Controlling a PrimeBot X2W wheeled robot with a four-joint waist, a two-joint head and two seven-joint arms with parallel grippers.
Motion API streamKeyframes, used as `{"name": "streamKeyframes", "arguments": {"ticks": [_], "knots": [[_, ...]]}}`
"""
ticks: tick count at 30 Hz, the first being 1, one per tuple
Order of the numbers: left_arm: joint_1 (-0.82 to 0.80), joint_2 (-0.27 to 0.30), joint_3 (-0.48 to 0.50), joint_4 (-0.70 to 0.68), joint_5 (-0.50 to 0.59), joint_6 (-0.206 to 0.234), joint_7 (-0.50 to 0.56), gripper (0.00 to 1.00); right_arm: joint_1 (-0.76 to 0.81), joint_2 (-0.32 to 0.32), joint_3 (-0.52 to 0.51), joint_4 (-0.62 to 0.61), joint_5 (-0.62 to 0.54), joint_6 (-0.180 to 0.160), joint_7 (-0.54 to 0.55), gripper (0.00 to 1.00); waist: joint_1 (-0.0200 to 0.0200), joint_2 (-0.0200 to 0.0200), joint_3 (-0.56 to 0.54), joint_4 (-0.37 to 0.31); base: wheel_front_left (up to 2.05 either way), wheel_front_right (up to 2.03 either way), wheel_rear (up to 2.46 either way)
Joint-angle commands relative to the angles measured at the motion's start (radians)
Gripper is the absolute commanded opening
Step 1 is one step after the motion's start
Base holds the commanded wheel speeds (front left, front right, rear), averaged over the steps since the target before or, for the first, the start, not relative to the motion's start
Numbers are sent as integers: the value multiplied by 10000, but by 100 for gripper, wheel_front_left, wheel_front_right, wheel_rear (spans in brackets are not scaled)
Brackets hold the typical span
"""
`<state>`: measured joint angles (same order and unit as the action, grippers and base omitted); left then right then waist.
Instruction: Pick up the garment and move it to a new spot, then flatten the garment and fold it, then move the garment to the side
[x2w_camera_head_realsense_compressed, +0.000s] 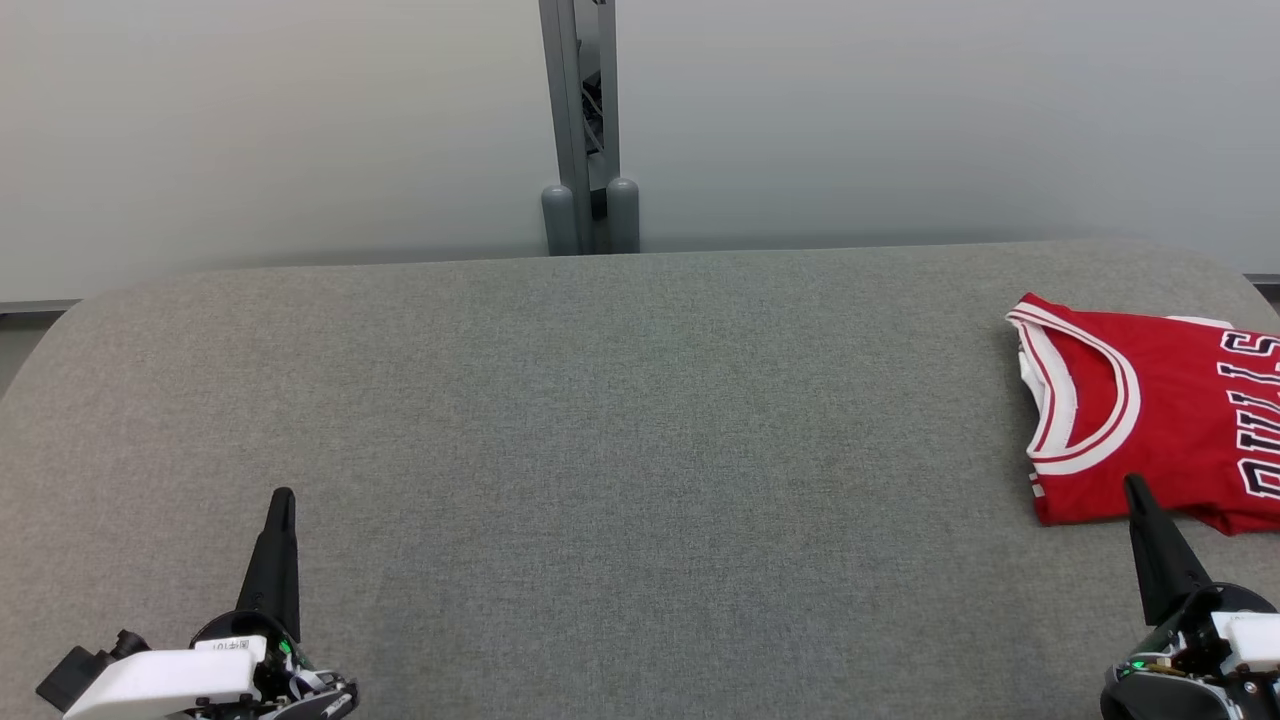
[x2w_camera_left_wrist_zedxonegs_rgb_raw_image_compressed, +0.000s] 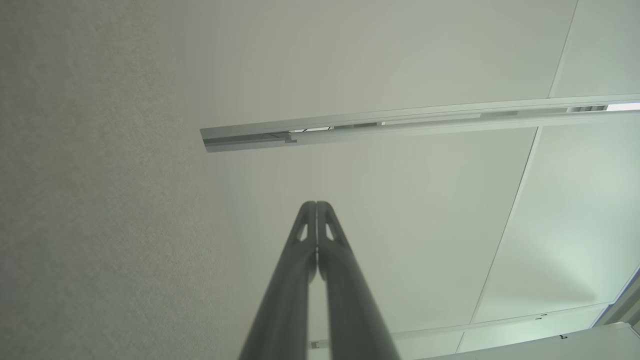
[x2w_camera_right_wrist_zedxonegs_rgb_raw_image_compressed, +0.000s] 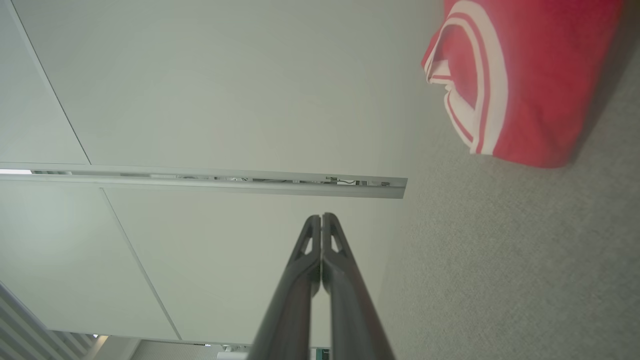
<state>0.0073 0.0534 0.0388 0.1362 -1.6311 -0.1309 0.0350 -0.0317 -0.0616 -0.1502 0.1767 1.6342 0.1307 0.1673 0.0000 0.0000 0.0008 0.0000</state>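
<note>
Grey, felt-like surface (x2w_camera_head_realsense_compressed: 600, 420) spreading across the foreground, rounded at its far corners. Behind it, plain pale wall panels (x2w_camera_head_realsense_compressed: 250, 120), divided by a grey metal post (x2w_camera_head_realsense_compressed: 570, 100) standing on two rounded feet (x2w_camera_head_realsense_compressed: 560, 218). In the wrist views, a slim horizontal rail (x2w_camera_left_wrist_zedxonegs_rgb_raw_image_compressed: 400, 121) along the panels, crossed by thin seams (x2w_camera_left_wrist_zedxonegs_rgb_raw_image_compressed: 505, 225). Soft, even light; faint shadow at the wall's foot.

Red, white-trimmed garment (x2w_camera_head_realsense_compressed: 1160, 420); grey table (x2w_camera_head_realsense_compressed: 600, 420)
</note>
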Motion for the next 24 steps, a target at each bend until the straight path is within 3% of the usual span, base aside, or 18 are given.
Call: {"name": "streamKeyframes", "arguments": {"ticks": [1,24], "knots": [[-176,30,48,-20,6,-40,34,0,-90,-29,-32,12,-51,0,63,0,0,0,0,0,0,0,0],[-177,17,60,-20,18,-40,48,0,-97,0,-68,14,-64,0,79,0,0,0,0,0,0,0,0]]}}
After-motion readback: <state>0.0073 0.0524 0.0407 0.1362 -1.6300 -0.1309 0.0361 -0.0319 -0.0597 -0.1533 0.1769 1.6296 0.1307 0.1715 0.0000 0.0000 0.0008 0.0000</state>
